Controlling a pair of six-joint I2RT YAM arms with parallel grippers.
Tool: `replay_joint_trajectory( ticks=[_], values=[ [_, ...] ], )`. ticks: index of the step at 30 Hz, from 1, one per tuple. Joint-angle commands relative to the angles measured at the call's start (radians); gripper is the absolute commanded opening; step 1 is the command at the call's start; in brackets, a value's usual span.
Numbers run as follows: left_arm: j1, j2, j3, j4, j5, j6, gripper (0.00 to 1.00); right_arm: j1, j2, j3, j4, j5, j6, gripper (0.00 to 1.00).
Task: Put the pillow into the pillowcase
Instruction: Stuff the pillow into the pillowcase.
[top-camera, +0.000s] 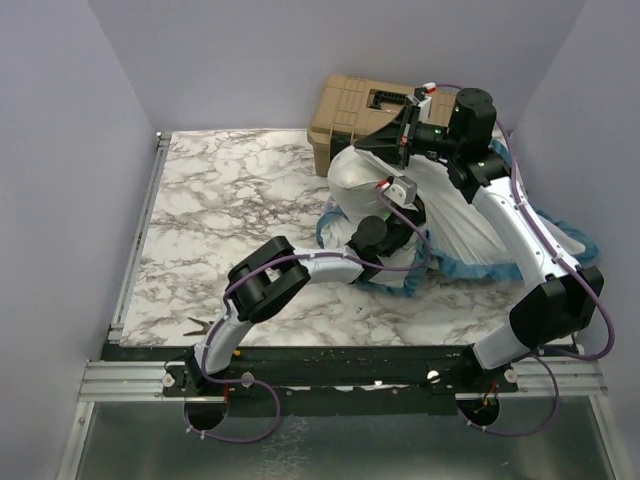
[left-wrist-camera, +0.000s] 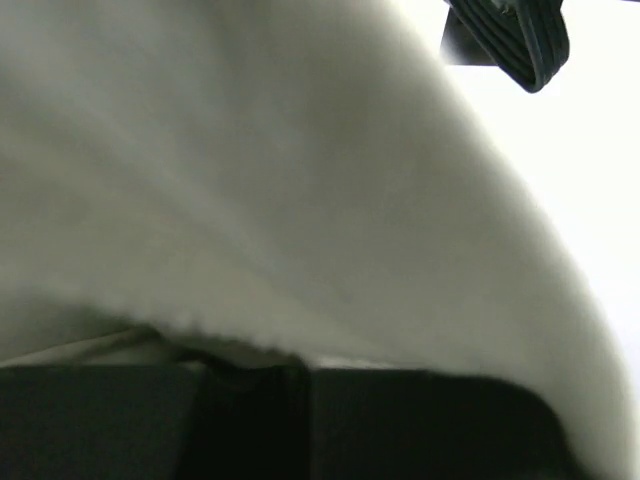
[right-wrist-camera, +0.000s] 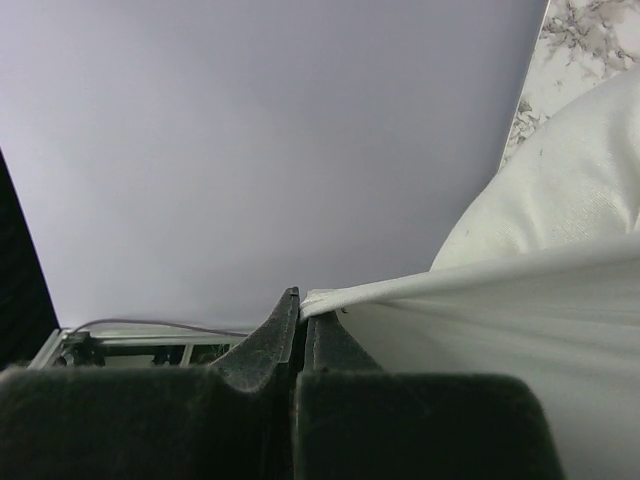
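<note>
The right gripper (right-wrist-camera: 298, 300), pinching an edge of the blue-frilled white fabric pillowcase (right-wrist-camera: 480, 290) above the marble counter (top-camera: 230, 200), should hold it taut while the left gripper (left-wrist-camera: 300, 370), pressed together, drives the plump white pillow (right-wrist-camera: 560, 190) deeper.

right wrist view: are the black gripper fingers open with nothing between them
No, the right gripper is pinched shut on a taut edge of the thin white pillowcase fabric.

No text, label, brand, number or sign can be read in any view
</note>
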Motion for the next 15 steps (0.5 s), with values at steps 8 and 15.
replay_joint_trajectory(
  ticks=[8,15],
  values=[
    [-0.13,0.223,-0.04,-1.045,0.374,0.067,0.0,0.177,-0.11,0.171,0.288,-0.225,0.046,0.0],
    [-0.126,-0.167,-0.363,-0.981,0.375,0.134,0.0,0.176,-0.132,0.177,-0.347,-0.084,-0.458,0.0]
  ],
)
